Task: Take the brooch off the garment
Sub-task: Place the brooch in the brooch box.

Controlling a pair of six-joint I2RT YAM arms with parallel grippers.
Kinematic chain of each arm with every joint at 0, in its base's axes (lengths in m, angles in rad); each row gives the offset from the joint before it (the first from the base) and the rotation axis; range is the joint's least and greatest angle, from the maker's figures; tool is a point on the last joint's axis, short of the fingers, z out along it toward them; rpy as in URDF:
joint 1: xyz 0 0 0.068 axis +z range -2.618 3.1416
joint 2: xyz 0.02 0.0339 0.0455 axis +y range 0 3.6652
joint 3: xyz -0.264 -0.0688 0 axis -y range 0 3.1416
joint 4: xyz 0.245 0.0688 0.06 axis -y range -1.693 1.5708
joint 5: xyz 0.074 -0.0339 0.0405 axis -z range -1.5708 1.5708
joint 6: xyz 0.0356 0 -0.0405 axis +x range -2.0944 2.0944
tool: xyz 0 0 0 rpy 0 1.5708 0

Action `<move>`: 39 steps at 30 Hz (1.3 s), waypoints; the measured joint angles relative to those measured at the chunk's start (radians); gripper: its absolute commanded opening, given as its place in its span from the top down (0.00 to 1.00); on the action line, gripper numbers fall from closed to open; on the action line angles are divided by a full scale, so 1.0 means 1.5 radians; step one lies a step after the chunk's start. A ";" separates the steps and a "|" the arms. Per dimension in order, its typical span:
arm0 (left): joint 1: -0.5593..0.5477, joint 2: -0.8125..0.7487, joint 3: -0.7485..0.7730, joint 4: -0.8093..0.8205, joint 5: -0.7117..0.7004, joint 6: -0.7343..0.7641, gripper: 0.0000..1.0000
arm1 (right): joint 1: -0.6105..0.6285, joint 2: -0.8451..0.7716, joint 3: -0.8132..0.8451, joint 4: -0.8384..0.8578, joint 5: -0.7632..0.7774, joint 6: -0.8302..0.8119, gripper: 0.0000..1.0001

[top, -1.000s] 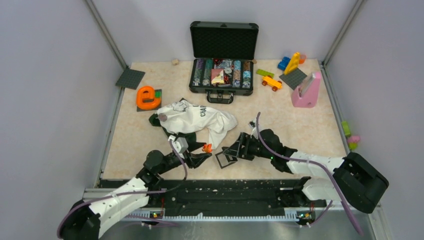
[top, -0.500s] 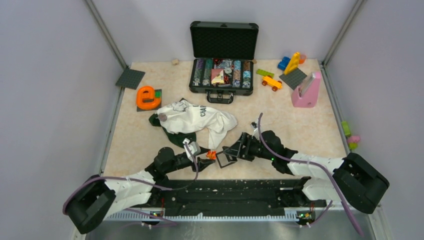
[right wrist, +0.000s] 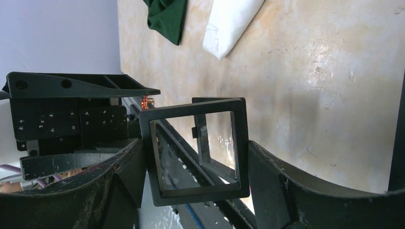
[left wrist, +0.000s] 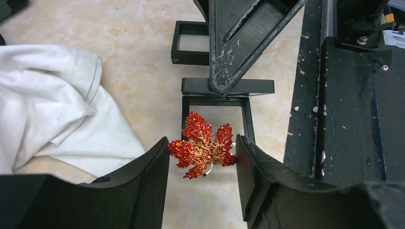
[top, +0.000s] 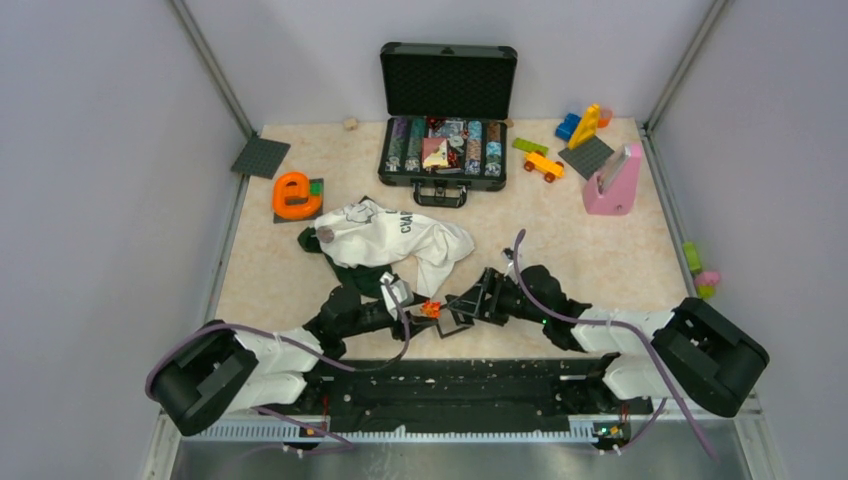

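Note:
The brooch (left wrist: 203,150), a glittering red maple leaf with a metal pin behind it, hangs between the fingers of my left gripper (left wrist: 201,143), which is shut on it. It is off the garment (left wrist: 52,105), a crumpled white piece lying to the left. In the top view the brooch (top: 431,308) sits just in front of the garment (top: 395,238), right beside my right gripper (top: 462,308). My right gripper (right wrist: 195,145) is shut on a small black frame case (right wrist: 196,191) with clear windows, hinged open. That case (left wrist: 227,87) lies directly beyond the brooch.
An open black case of chips (top: 445,140) stands at the back. An orange letter "e" (top: 293,194) is at the left. An orange toy car (top: 543,165), coloured bricks (top: 583,125) and a pink block (top: 613,182) are at the back right. A black rail (top: 450,385) runs along the near edge.
My left gripper has carried the brooch to the right and slightly nearer, up to the frame case. The right gripper has stayed nearly still.

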 measured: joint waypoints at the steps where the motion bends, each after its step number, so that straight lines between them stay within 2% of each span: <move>1: -0.001 0.006 0.004 0.004 0.003 0.002 0.73 | 0.000 0.002 0.000 0.004 0.000 0.001 0.60; 19: -0.006 0.128 0.075 0.032 0.031 0.022 0.73 | 0.000 0.030 0.000 0.037 0.008 0.014 0.61; 39: -0.010 0.247 0.104 0.079 0.052 0.033 0.73 | -0.005 0.078 -0.013 0.091 0.019 0.023 0.62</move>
